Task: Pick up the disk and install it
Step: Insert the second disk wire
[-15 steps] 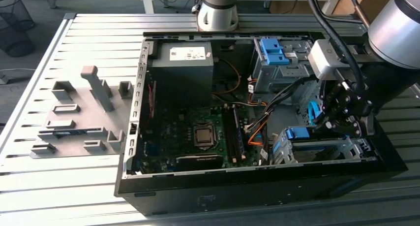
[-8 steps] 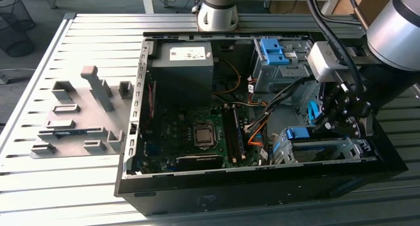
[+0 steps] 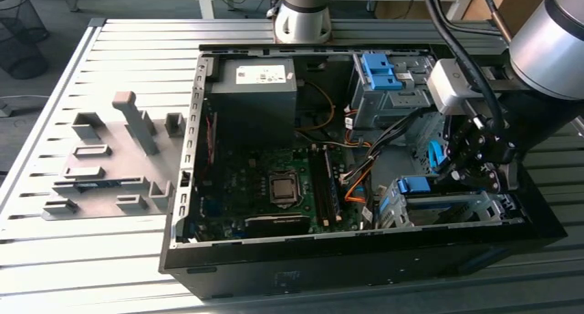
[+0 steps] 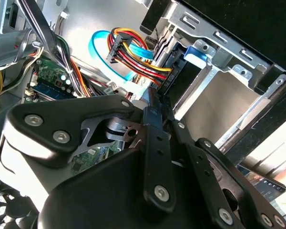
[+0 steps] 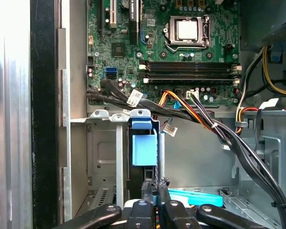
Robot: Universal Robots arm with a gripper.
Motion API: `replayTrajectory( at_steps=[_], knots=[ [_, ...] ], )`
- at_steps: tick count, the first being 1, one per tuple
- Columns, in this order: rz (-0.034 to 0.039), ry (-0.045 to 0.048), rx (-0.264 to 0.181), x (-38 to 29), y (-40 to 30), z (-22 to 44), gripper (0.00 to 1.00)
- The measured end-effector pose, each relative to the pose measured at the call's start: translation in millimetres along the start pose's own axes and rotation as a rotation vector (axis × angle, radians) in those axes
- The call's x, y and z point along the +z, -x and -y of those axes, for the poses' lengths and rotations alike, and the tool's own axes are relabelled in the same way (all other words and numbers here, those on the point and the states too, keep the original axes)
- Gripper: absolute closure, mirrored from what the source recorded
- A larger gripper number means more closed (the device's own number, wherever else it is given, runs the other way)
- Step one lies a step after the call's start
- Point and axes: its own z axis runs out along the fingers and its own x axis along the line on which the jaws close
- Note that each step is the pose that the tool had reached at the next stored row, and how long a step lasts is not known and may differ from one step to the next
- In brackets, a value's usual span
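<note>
The hand is down inside the open computer case, right above the metal drive cage at the exterior view's right. The disk stands on its edge in that cage's slot, its blue frame just ahead of the hand's fingertips and its long side running down into the slot. The fingers look pulled close together at the disk's edge, but I cannot tell if they are gripping it

Slatted grey metal table in bright light, black wire wastebasket on the floor beyond.
</note>
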Motion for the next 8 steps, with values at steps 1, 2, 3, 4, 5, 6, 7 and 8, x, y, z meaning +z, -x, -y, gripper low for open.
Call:
replayTrajectory(
  at_steps=[1, 2, 3, 4, 5, 6, 7, 8],
  knots=[
    [0.0004, 0.0, 0.0, 0.1, 0.0, 0.0, 0.84],
    [0.0004, 0.0, 0.0, 0.1, -0.1, 0.0, 0.83],
    [0.0004, 0.0, 0.0, 0.1, -0.1, 0.0, 0.83],
    [0.0003, 0.0, 0.0, -0.4, -0.1, 0.0, 0.76],
    [0.0005, 0.0001, 0.0, -1.6, 0.0, 0.0, 0.76],
    [0.0003, 0.0004, 0.0, -3.4, 0.1, 0.0, 0.76],
    [0.0003, 0.0008, 0.0, -5.7, 0.2, 0.0, 0.76],
    [0.0003, 0.0013, 0.0, -8.0, 0.3, 0.0, 0.76]
  ],
)
